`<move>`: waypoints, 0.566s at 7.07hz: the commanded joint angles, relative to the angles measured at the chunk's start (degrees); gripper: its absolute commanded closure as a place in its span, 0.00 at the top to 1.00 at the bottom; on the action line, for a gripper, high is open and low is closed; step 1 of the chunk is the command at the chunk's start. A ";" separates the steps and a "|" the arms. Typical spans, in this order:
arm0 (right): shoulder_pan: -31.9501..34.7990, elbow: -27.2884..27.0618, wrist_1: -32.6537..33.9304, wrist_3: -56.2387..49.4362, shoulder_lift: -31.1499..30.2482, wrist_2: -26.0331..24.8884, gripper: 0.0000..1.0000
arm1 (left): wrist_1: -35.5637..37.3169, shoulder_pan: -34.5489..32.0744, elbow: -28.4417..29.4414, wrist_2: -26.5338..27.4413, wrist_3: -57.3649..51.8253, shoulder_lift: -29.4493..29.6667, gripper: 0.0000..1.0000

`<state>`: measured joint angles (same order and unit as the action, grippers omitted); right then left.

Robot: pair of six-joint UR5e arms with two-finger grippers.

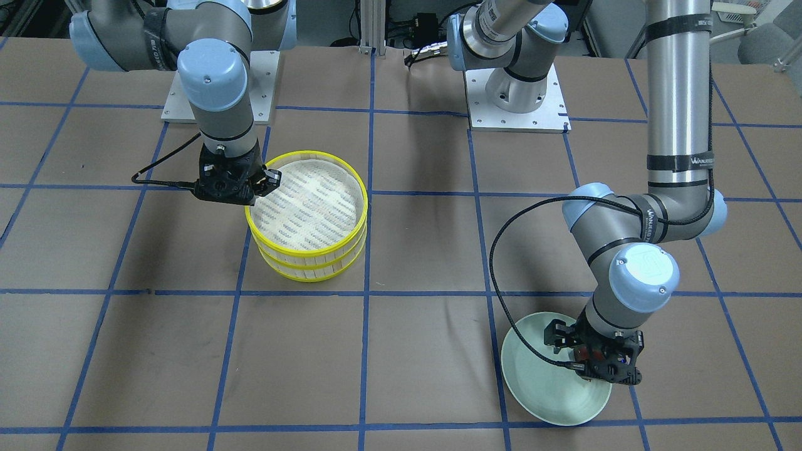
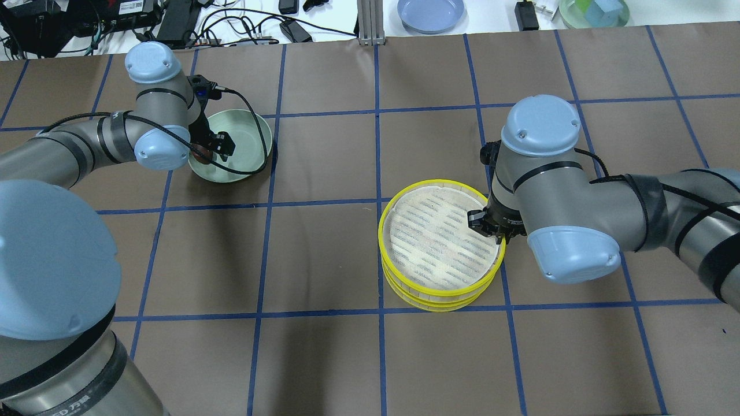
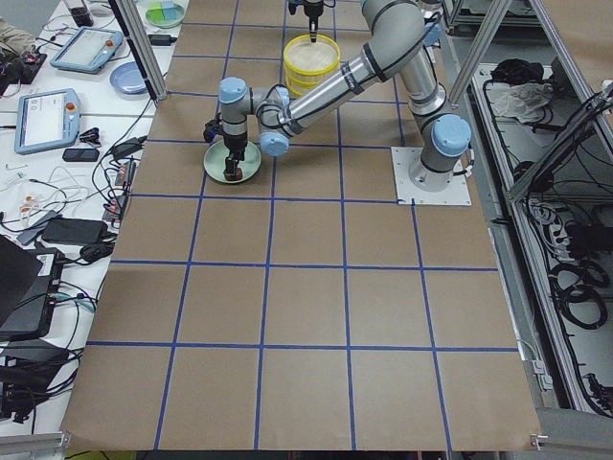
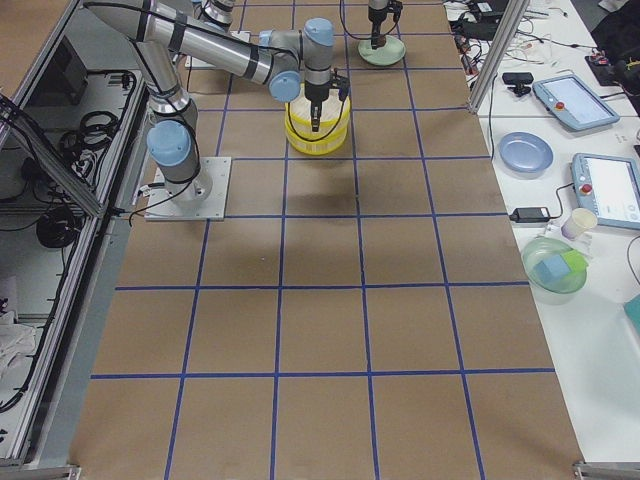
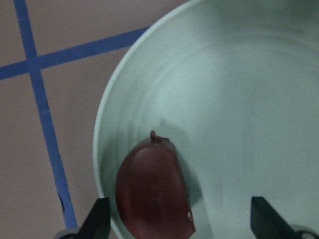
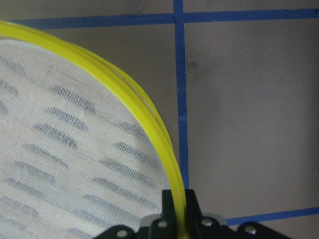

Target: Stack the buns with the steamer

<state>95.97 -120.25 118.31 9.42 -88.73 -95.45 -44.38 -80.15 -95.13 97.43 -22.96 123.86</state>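
Two yellow-rimmed steamer tiers are stacked, the top tier (image 1: pixel 313 197) (image 2: pixel 439 237) over the lower one (image 1: pixel 310 266). The top tier's floor is bare. My right gripper (image 1: pixel 258 186) (image 2: pixel 490 226) is shut on the top tier's yellow rim (image 6: pixel 164 149) at its edge. The dark reddish-brown bun (image 5: pixel 154 191) lies in the pale green plate (image 5: pixel 239 99) (image 2: pixel 245 124) near its rim. My left gripper (image 5: pixel 182 221) (image 2: pixel 213 148) is open and low over the plate, one finger on each side of the bun. The pale cream bun is hidden.
A blue plate (image 2: pixel 430 13) and a green bowl of blocks (image 2: pixel 594 11) sit on the white bench beyond the table, with cables (image 2: pixel 243 26). The arm base plates (image 1: pixel 517 106) stand at the robot's side. Brown paper with blue tape lines (image 2: pixel 376 162) covers the table.
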 commanded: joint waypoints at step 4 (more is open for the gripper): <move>0.00 -0.34 -0.01 -1.49 1.09 0.27 0.00 | 0.96 0.34 2.32 0.04 -2.97 0.16 0.93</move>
<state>95.98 -120.56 118.31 8.75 -88.32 -95.26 -43.38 -79.81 -93.13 97.45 -25.54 124.14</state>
